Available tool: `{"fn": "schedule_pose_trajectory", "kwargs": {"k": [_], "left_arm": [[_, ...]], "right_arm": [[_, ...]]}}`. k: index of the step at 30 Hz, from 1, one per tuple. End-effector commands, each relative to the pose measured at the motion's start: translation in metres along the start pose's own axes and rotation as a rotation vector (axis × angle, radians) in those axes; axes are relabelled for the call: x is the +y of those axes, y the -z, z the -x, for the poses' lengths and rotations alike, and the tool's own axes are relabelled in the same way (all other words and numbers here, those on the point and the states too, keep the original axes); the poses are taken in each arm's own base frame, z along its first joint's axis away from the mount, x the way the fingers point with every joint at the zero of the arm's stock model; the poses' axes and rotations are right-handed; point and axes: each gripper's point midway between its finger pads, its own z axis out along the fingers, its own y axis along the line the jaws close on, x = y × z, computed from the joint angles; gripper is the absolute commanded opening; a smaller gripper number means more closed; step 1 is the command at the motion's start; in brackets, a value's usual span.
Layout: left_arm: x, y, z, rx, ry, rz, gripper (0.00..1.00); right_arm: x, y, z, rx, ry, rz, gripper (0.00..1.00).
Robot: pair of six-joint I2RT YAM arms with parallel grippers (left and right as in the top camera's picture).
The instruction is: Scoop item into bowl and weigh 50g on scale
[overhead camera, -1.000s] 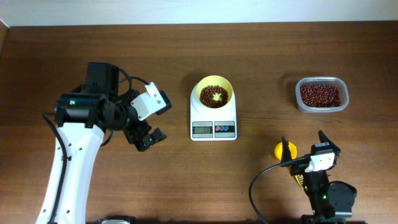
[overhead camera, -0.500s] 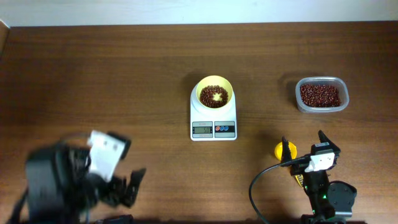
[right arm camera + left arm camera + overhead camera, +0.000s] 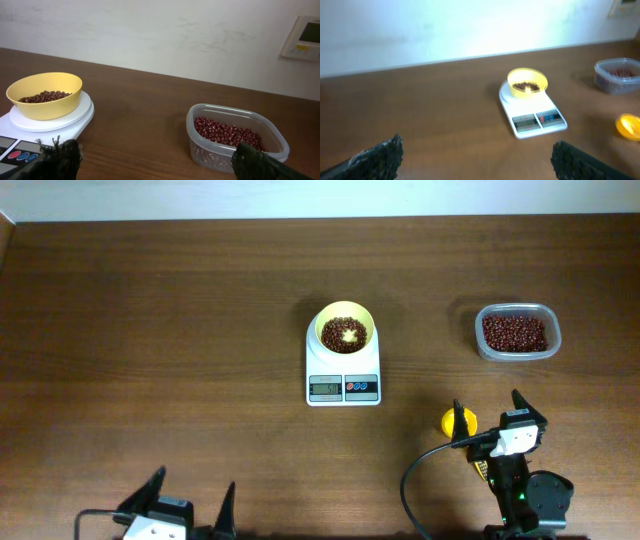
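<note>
The pale-yellow bowl (image 3: pixel 322 323) stands on the white scale (image 3: pixel 343 366) at mid-table, with dark red-brown beans (image 3: pixel 335 340) inside it. The left wrist view shows the bowl (image 3: pixel 527 73) and scale (image 3: pixel 535 119) ahead, far beyond my open, empty left gripper (image 3: pixel 477 147). That left gripper (image 3: pixel 192 485) sits at the front left edge. My right gripper (image 3: pixel 487 406) is open and empty at the front right. From the right wrist, the bowl (image 3: pixel 47 102) on the scale (image 3: pixel 75 112) is at left, and my right gripper (image 3: pixel 156 150) spreads wide over bare wood.
A clear plastic container (image 3: pixel 516 308) with more beans (image 3: pixel 515 333) stands at the right; the container (image 3: pixel 200 145) lies just ahead of the right fingers. A yellow scoop (image 3: pixel 458 421) lies beside the right gripper. A pale wall runs behind the table.
The left arm has swung back from the table's mid-left down to the front left edge. The right arm, bowl, scale and container have not moved.
</note>
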Motion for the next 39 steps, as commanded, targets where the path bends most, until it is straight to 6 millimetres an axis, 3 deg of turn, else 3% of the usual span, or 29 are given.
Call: {"fn": "schedule_pose_trajectory", "kwargs": {"k": [1,6,8,12,16,25,31,39], "left_arm": [[0.011,-0.030,-0.003,-0.025,0.022,0.017,0.99],[0.031,-0.115,-0.026,-0.183,0.058,-0.001,0.99],[0.034,-0.135,-0.042,-0.239,0.044,-0.010,0.99],[0.036,-0.154,-0.070,-0.261,0.084,-0.023,0.99],[0.034,-0.159,-0.093,-0.165,0.174,-0.036,0.99],[0.029,-0.160,-0.093,-0.164,0.170,-0.057,0.99],[0.054,-0.159,-0.095,-0.165,0.180,0.089,0.99],[0.056,-0.159,-0.097,-0.158,0.178,0.099,0.99]], "right_arm": [[-0.002,0.000,-0.003,0.007,0.005,-0.009,0.99],[-0.002,0.000,-0.003,0.007,0.005,-0.009,0.99],[-0.002,0.000,-0.003,0.007,0.005,-0.009,0.99],[-0.002,0.000,-0.003,0.007,0.005,-0.009,0.99],[-0.002,0.000,-0.003,0.007,0.005,-0.009,0.99],[-0.002,0.000,-0.003,0.007,0.005,-0.009,0.99],[-0.002,0.000,-0.003,0.007,0.005,-0.009,0.99],[-0.002,0.000,-0.003,0.007,0.005,-0.009,0.99]]}}
